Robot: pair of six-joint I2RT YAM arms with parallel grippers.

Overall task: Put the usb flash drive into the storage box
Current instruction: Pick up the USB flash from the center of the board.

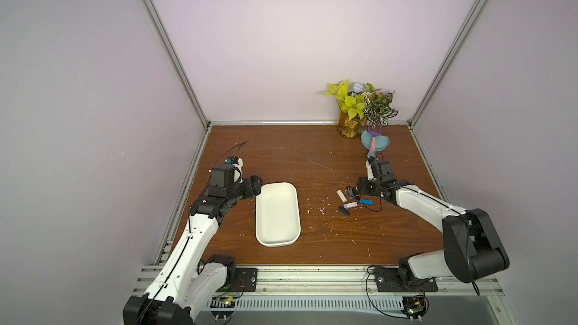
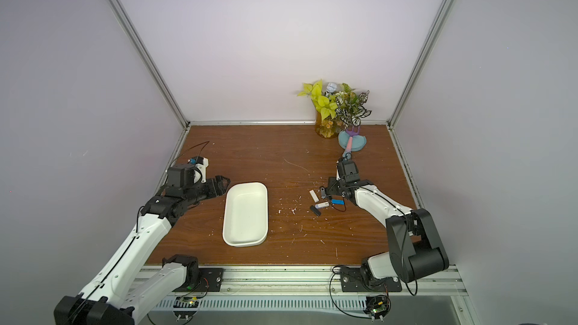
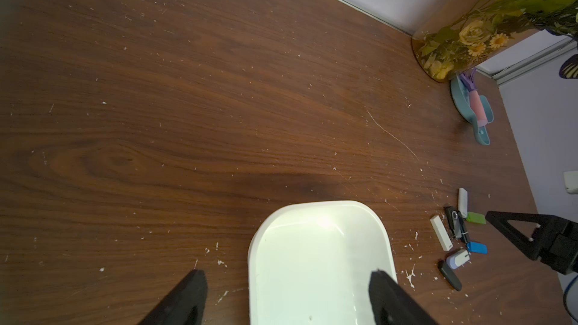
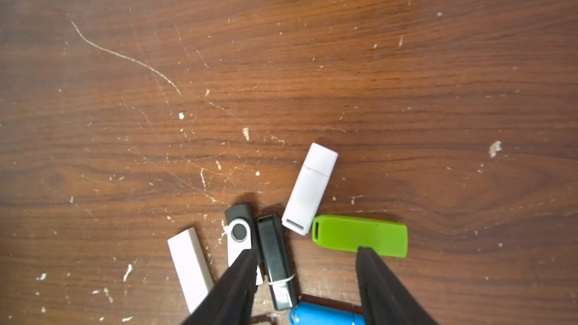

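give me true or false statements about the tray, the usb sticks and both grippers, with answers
1. The shallow white plastic tray holds no stick. True.
2. The right gripper is shut on the flat green plastic stick. False: its jaws stand apart, nothing gripped.
3. The slim black capped stick lies between the right gripper's jaws in the right wrist view. True.
4. The small blue stick lies inside the tray. False: it lies on the brown wooden table among the other sticks.
5. The left gripper is open. True.
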